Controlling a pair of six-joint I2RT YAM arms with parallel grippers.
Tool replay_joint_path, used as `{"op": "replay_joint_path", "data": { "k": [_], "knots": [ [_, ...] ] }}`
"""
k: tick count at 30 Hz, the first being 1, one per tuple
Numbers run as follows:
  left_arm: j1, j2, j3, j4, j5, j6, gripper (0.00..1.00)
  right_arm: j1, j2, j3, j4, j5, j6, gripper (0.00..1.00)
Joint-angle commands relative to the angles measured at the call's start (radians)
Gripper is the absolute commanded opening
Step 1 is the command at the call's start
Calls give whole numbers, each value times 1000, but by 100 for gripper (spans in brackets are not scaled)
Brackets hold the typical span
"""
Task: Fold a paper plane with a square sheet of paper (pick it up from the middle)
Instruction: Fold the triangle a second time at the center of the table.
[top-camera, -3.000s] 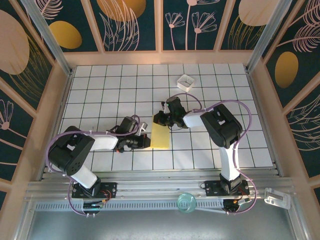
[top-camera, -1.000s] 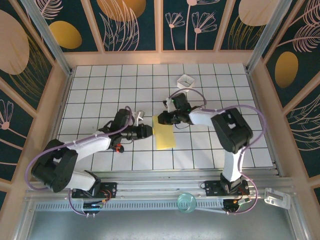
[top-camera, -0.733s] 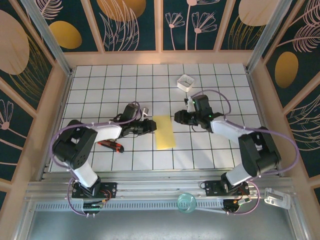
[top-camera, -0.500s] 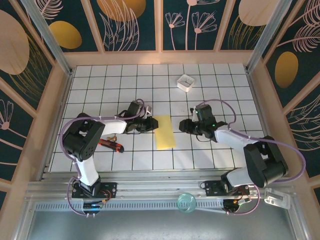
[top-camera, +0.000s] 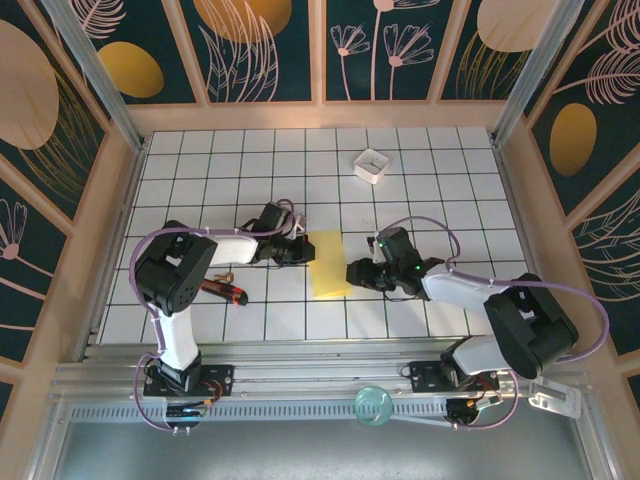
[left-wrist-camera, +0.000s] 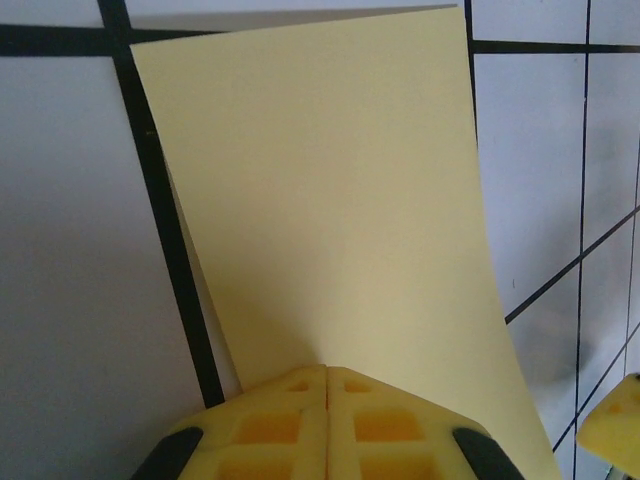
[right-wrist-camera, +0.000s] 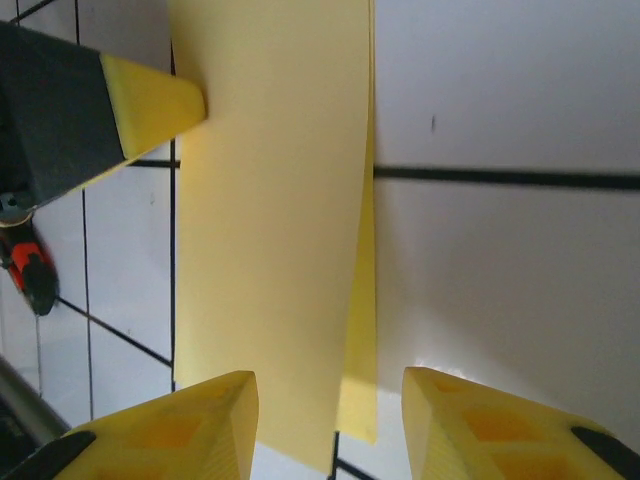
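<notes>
The square sheet of paper (top-camera: 328, 265) lies on the grid table folded in half, a yellow strip one tile wide with no pointed tip. My left gripper (top-camera: 303, 250) is shut, its tips (left-wrist-camera: 327, 375) pressing on the sheet's (left-wrist-camera: 320, 200) left edge near the far end. My right gripper (top-camera: 351, 272) is open at the strip's right side near its front end. In the right wrist view its fingers (right-wrist-camera: 328, 385) straddle the paper's (right-wrist-camera: 270, 200) slightly lifted double edge without touching it.
A small white square box (top-camera: 371, 164) stands at the back, right of centre. A red and black tool (top-camera: 222, 290) lies left of the paper, under the left arm. A round glass object (top-camera: 373, 404) sits on the front rail.
The right gripper swung away to the right, then came back left and nearer to the strip's right edge. The left gripper moved back along the paper's left edge. The paper's front end shifted a little to the right.
</notes>
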Motion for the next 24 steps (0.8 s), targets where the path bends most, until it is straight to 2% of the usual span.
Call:
{"op": "replay_joint_path", "data": {
  "k": [1,10,21,24],
  "knots": [
    [-5,49,0,-86,-5,51,8,15,-5,-30,54,-50,86,42],
    [-6,57,2,-89,-10,61,8,22,35,-64,144,-74,149,41],
    [-5,59,15,-102,-14,71,8,23,95,-61,241,-108,206,25],
    [-5,62,21,-106,-14,76,8,24,104,-52,241,-92,210,24]
  ]
}}
